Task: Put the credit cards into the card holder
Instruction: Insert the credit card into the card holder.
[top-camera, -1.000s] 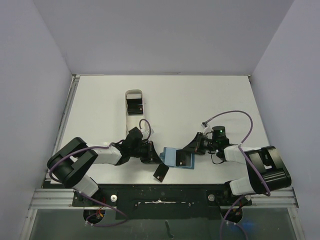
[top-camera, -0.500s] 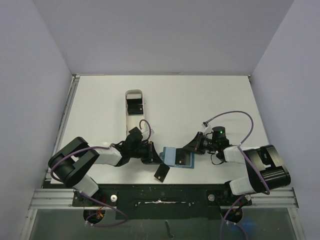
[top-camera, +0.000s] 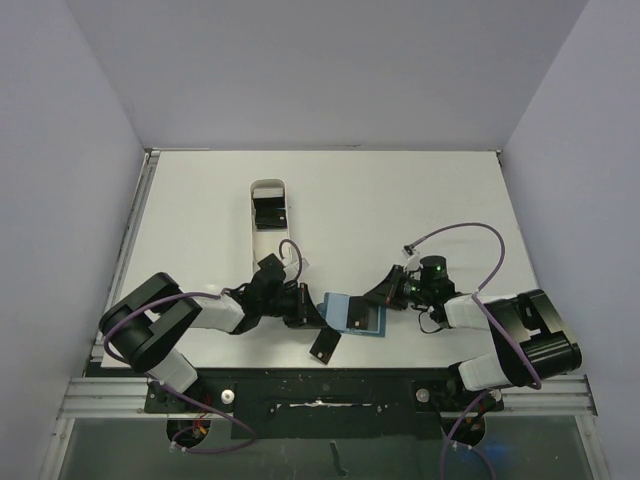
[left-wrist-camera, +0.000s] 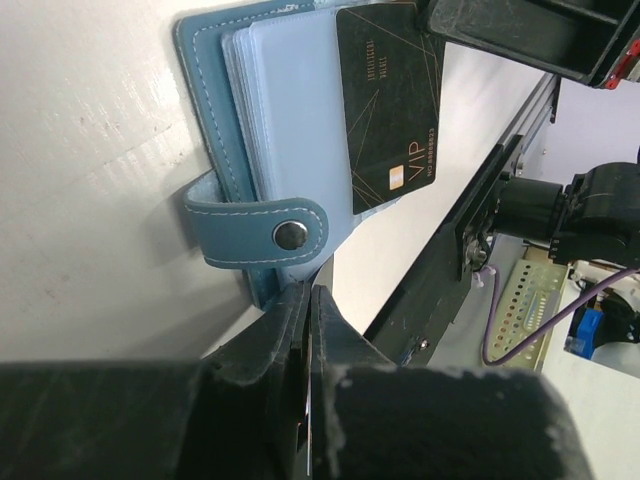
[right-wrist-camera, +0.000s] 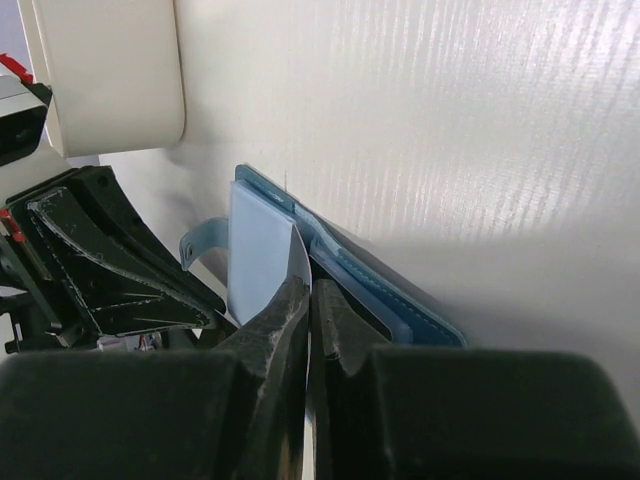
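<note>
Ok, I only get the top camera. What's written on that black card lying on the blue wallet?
Observer: The left wrist view shows gold lettering on the card, with "VIP" near one end. It lies face up on the open card holder.
Operator: Is the wallet's strap snapped shut?
Observer: No. The tab sticks out unfastened, with its metal snap showing.
Operator: What's the right claw pinching?
Observer: In the right wrist view, the right gripper is shut on what looks like one pale clear page, which stands up from the rest of the holder.
</note>
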